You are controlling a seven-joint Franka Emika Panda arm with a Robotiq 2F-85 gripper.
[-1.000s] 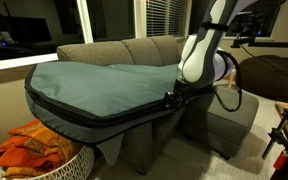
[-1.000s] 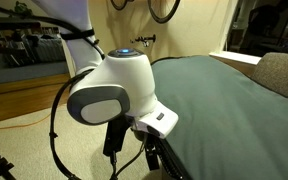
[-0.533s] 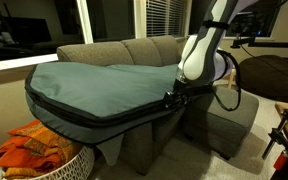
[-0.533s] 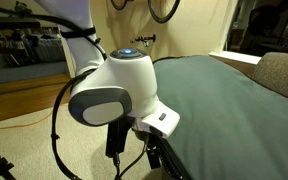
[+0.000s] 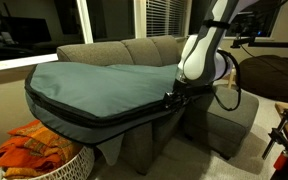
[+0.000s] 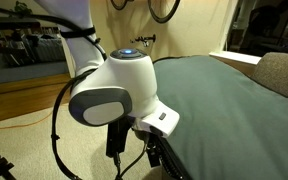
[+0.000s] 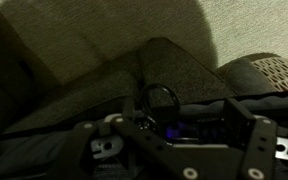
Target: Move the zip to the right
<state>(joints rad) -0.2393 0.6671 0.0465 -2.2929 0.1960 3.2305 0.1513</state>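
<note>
One smooth grey-green fabric bag (image 5: 104,85); dark curved zip (image 5: 124,117).

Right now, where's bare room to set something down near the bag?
Free: top of the bag, between sofa back and its zip; the seat cushion beyond the arm. Crowded: the gripper at the bag's corner; the basket is full.

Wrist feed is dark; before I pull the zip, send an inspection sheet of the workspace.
Surface: grey couch, mostly covered by the bag.
Job's things: large grey-green bag lying flat; its dark zip runs along the front edge.
Clutter: basket of orange cloth on the floor beside the couch.
Grippers: pincer at the bag's zipped edge; open or shut unclear.
Cables: black cable loops off the arm.
Surroundings: window blinds behind the couch.
</note>
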